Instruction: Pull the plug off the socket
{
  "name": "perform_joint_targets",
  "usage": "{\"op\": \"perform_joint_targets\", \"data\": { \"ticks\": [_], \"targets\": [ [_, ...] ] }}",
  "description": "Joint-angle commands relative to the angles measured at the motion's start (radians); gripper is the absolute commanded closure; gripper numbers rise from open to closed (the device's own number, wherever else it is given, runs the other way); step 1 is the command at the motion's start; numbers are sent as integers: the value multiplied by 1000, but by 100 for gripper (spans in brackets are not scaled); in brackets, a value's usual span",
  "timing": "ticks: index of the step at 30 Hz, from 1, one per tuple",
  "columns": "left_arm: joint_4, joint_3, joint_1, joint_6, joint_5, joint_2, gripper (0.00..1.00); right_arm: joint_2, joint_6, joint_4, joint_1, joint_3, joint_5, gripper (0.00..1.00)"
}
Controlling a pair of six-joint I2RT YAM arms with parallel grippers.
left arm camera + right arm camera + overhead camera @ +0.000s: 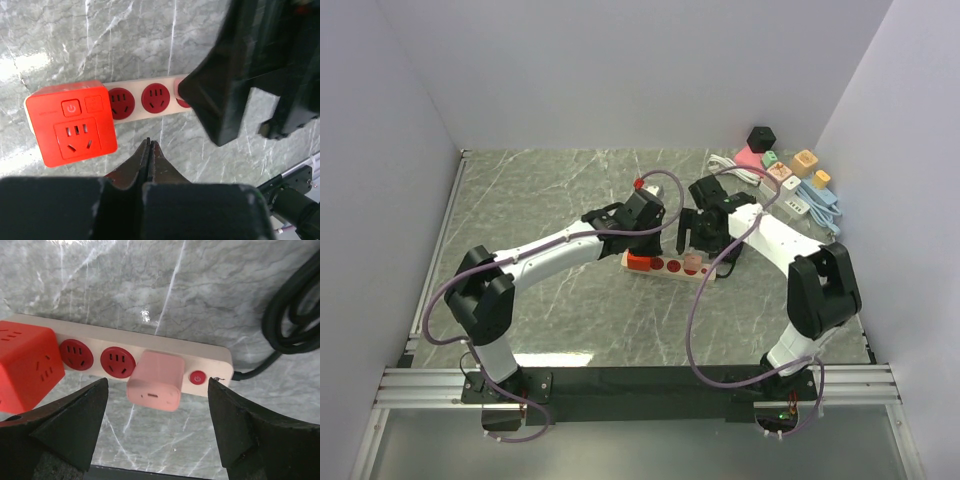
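Nearest, along the bottom of the overhead view: black base plate (pixel 650 382) carrying both arms. Up and to the left from there, left gripper (pixel 150 150) pinched fully shut, fingertips pressed together on nothing, hovering over the grey marble-patterned tabletop (pixel 125 40) just beside the near edge of the long cream plastic power strip (pixel 165 347). At that strip's left end, a chunky red cube adapter (pixel 70 122) plugged in; next along, two round dark-red sockets (pixel 117 361) standing free; then the task's thing, a small pale-pink rectangular plug (pixel 155 380), seated in the strip just left of the round red power button (pixel 197 377). Straddling that plug, right gripper (pixel 156 385) spread wide, one black finger on either side, apart from the casing and holding nothing. Further right, coiled black cable (pixel 290 315) leaving the strip's end, and by the far right wall a heap of pastel adapters and chargers (pixel 790 180). Likely trouble: no visible hold-down on the strip, so could lift or drag whole instead of giving up the plug. Could also slip off the smooth casing if closed off-centre, or bind the pins if pulled at a tilt. Worth watching too: both wrists crowded close over the strip, scant room to avoid a knock.
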Motion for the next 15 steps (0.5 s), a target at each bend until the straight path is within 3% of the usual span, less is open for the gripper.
{"op": "perform_joint_targets", "data": {
  "ticks": [1,4,7,8,10,13,14,15],
  "targets": [
    [31,17,-1,-2,-27,-6,99,18,21,40,20,-9,0,13],
    [43,9,-3,-11,-26,10,99,27,33,74,21,-31,15,18],
    [70,-8,-3,-25,-8,30,99,52,32,84,24,-28,17,31],
    [78,-9,-3,-29,0,45,99,60,30,78,24,-25,15,42],
    [93,-11,-6,-38,5,60,99,67,29,74,24,-28,11,53],
    [113,-3,-9,-49,8,96,99,46,23,45,24,-23,-2,84],
    [117,1,-15,-48,19,106,99,34,24,32,24,-17,-3,100],
    [121,12,-18,-46,19,129,100,-6,32,16,24,-12,-3,100]
  ]
}}
